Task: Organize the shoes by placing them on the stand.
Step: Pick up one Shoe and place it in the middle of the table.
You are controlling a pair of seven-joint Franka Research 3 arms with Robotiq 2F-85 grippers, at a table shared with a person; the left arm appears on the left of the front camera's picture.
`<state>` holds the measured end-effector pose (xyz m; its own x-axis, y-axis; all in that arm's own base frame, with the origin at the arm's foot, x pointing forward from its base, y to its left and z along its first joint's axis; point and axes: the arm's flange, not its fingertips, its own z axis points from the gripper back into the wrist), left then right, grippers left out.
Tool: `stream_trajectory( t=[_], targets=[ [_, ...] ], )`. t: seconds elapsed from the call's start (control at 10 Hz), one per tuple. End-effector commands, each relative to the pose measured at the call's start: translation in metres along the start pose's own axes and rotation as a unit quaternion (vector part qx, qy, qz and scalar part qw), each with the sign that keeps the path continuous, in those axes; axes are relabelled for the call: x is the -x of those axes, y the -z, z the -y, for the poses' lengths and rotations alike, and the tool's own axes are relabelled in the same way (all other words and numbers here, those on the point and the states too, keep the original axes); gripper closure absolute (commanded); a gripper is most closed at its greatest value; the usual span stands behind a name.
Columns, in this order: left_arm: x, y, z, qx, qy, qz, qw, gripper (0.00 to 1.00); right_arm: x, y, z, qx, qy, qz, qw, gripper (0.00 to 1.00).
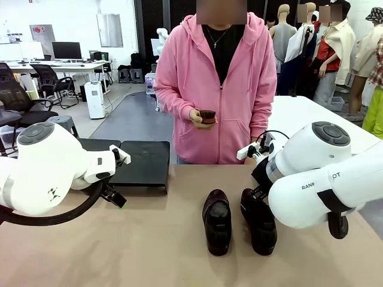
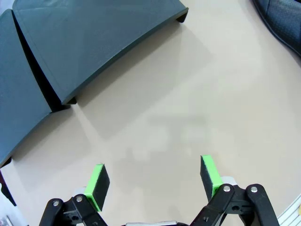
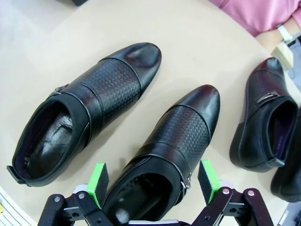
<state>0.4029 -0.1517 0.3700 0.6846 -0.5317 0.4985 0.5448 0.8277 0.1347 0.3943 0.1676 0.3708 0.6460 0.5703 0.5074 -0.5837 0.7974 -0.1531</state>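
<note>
Two glossy black shoes lie side by side, toes toward the person, on the tan table: the left one (image 1: 216,221) (image 3: 84,103) and the right one (image 1: 258,224) (image 3: 174,141). My right gripper (image 3: 153,181) is open, its green pads either side of the right shoe's heel. A third shoe (image 3: 261,122) lies further right, and the edge of a fourth (image 3: 291,183) shows beside it. The matte-black stand (image 1: 140,161) (image 2: 94,42) sits at the far left with nothing on it. My left gripper (image 1: 116,199) (image 2: 153,181) hangs open over bare table just in front of the stand.
A person in a pink hoodie (image 1: 221,89) stands at the far edge, holding a small dark object (image 1: 207,116) in one hand. My right arm (image 1: 323,173) hides the table's right part. Bare table (image 1: 149,239) lies between the stand and the shoes.
</note>
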Motion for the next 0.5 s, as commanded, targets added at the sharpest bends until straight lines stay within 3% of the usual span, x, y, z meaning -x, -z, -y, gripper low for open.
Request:
stream_trajectory(
  t=[0.0,0.2,0.3,0.4],
  targets=[
    [0.0,0.0,0.0,0.0,0.0,0.0,1.0,0.0,0.0,0.0,0.0,0.0,0.001,0.0,1.0,0.0],
    [0.0,0.0,0.0,0.0,0.0,0.0,1.0,0.0,0.0,0.0,0.0,0.0,0.0,0.0,1.0,0.0],
    [-0.007,-0.032,0.009,0.041,0.039,0.023,0.998,0.0,0.003,-0.036,0.004,-0.054,-0.021,0.024,0.998,0.0],
    [-0.009,-0.071,0.011,0.07,0.057,0.014,0.996,0.0,0.007,-0.084,0.006,-0.069,-0.017,0.036,0.997,0.0]
  ],
)
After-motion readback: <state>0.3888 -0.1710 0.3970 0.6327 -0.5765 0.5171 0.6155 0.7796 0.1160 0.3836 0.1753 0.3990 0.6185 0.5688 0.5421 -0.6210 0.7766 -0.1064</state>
